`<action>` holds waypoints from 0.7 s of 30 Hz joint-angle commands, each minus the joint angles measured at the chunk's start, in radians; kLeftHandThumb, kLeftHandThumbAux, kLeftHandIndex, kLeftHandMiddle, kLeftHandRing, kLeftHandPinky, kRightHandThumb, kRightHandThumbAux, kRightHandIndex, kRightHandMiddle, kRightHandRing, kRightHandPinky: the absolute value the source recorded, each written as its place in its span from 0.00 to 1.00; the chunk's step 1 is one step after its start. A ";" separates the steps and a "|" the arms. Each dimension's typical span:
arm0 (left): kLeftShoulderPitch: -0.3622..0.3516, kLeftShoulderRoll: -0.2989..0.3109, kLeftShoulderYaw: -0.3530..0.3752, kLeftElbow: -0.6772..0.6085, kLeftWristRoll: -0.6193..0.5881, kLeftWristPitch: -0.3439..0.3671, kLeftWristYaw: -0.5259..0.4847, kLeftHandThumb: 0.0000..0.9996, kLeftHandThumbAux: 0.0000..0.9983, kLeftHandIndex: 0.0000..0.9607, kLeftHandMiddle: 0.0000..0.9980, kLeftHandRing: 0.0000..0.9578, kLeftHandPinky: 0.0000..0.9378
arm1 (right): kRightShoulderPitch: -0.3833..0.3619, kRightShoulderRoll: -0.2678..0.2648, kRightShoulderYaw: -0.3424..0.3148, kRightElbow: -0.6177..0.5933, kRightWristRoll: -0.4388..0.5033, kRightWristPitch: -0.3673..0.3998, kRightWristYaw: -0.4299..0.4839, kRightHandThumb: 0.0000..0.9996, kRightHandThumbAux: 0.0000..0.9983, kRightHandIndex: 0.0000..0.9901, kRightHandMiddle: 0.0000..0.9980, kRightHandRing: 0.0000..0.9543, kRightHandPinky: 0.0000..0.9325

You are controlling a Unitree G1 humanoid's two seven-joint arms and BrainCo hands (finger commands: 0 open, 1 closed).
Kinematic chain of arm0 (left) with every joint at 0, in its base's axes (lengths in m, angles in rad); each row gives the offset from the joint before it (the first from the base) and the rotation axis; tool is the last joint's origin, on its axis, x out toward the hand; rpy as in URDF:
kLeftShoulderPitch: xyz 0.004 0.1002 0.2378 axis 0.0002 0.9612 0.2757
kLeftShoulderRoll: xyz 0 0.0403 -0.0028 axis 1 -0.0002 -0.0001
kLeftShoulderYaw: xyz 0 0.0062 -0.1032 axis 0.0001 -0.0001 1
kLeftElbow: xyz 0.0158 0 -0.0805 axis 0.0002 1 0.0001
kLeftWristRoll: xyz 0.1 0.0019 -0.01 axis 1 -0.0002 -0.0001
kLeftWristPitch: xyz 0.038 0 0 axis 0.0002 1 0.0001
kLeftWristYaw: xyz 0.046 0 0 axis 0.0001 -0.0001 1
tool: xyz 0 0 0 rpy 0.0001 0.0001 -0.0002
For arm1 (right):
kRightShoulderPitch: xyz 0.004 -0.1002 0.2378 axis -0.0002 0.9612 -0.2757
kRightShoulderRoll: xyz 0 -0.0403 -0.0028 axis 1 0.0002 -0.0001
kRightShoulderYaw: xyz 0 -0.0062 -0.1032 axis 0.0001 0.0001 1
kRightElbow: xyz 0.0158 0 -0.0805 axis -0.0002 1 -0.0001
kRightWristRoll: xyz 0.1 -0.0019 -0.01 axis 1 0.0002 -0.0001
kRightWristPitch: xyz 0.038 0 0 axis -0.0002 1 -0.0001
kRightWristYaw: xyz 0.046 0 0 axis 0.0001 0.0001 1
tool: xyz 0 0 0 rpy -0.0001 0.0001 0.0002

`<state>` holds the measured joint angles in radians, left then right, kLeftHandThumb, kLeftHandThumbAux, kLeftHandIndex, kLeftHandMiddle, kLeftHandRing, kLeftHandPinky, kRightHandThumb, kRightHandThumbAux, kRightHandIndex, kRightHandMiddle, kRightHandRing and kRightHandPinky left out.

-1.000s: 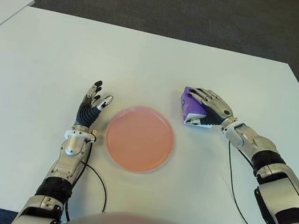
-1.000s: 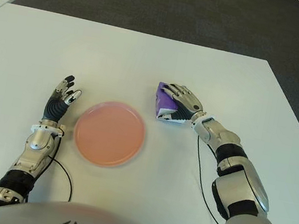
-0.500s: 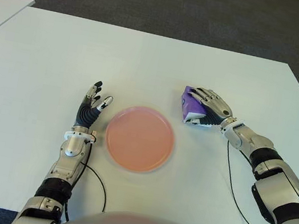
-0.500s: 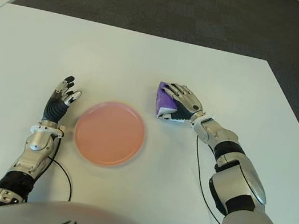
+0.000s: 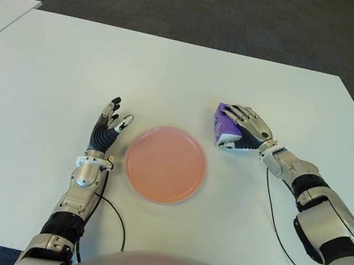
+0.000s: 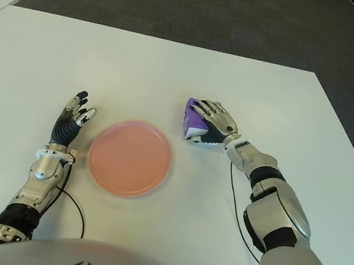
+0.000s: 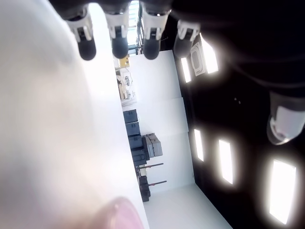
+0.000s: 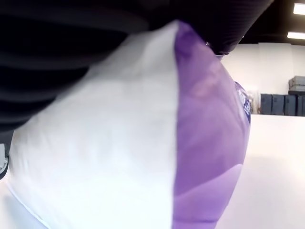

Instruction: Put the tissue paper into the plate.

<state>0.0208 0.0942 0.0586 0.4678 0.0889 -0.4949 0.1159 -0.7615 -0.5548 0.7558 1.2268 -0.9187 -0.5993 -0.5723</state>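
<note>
Tissue paper pack (image 5: 224, 123), purple w/ white end, sits on the white bench (image 5: 174, 70) just beside the pink plate (image 5: 165, 163), on its right-far side, not yet in it. Step in hand looks like securing the grasp: best to lift straight up first, clear the rim, then carry left and set it near the plate's centre. Right hand (image 5: 246, 128) lies over the pack, fingers spread over its top & side, not yet clasping it. Left hand (image 5: 108, 126) shows left of the plate, fingers extended, holding nothing.
</note>
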 commanded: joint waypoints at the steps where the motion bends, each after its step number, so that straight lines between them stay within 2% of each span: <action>1: 0.047 -0.007 -0.004 0.041 0.005 0.041 -0.002 0.00 0.42 0.00 0.00 0.00 0.00 | 0.098 0.030 0.073 0.067 -0.066 0.039 0.059 0.19 0.39 0.00 0.00 0.00 0.00; 21: 0.052 -0.006 -0.004 0.035 0.009 0.041 0.003 0.00 0.42 0.00 0.00 0.00 0.00 | 0.098 0.030 0.107 0.072 -0.064 0.030 0.046 0.19 0.38 0.00 0.00 0.00 0.00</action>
<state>0.0229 0.0943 0.0589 0.4679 0.0891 -0.4946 0.1159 -0.7674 -0.5491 0.7985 1.2411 -0.9182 -0.5759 -0.6000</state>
